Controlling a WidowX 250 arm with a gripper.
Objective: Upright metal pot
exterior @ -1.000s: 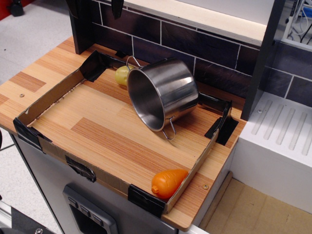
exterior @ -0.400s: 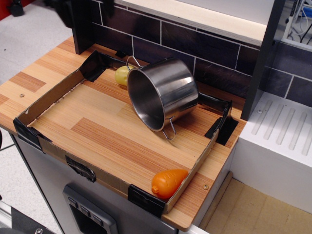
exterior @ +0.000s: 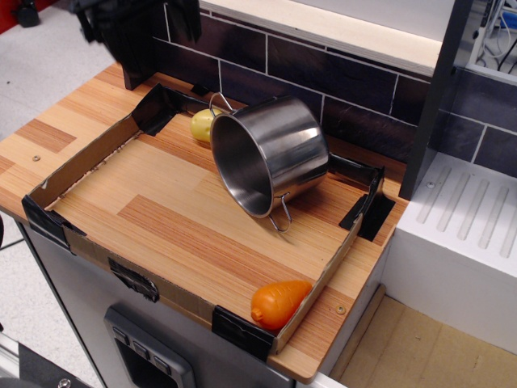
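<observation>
metal pot lying on side, mouth facing near-left | gripper blurred far-left, finger state cannot be told | upper rim should be approached, base pivoted down away from yellow toy

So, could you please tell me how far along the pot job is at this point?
Nothing looks done yet: the metal pot lies on its side, mouth facing the front-left of the board. The end effector is a blurred dark shape at the top-left corner, well away from it. Reaching, gripping and tipping the pot upright all remain.
</observation>
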